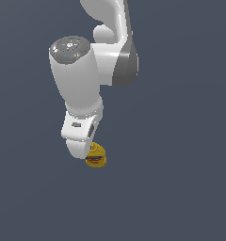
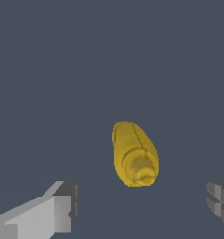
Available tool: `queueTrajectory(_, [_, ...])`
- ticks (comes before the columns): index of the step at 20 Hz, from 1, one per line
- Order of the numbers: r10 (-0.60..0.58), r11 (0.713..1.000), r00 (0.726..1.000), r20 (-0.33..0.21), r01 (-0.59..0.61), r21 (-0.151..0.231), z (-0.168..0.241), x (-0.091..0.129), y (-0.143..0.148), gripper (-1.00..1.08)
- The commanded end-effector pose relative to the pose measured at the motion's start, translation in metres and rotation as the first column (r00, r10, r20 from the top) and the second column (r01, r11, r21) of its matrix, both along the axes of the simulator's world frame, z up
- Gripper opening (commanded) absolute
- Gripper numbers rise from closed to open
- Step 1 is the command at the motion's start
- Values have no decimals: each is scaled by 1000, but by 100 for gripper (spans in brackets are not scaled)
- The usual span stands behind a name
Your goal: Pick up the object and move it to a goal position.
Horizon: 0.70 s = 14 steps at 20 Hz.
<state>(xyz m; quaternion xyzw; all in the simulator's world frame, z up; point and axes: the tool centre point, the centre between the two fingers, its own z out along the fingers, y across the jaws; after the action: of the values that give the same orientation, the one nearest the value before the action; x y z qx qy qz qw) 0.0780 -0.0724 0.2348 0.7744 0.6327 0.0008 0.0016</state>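
Note:
The small yellow squeeze bottle (image 1: 96, 156) with a red-and-blue label stands on the dark grey floor, partly hidden behind the white arm's hand in the exterior view. In the wrist view the bottle (image 2: 134, 154) is seen from above, its pointed cap toward the camera, upright and slightly tilted. My gripper (image 2: 142, 205) is open and empty. One fingertip (image 2: 67, 205) and the other fingertip (image 2: 220, 200) stand wide apart on either side of the bottle, above it and not touching. The fingers are hidden in the exterior view.
The white arm (image 1: 77, 84) reaches down from the top of the exterior view. The plain dark grey floor (image 1: 181, 188) spreads all around. No goal marker shows.

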Motion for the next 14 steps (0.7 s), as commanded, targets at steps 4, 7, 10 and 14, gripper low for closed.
queueTrajectory(4, [74, 997, 997, -2, -74, 1, -9, 6, -5, 100])
queueTrajectory(7, [97, 995, 995, -3, -97, 1, -12, 8, -7, 100])
queueTrajectory(10, [109, 994, 994, -3, -109, 1, -14, 9, -8, 100])
queueTrajectory(14, [108, 994, 994, -4, -108, 1, -15, 9, -8, 100])
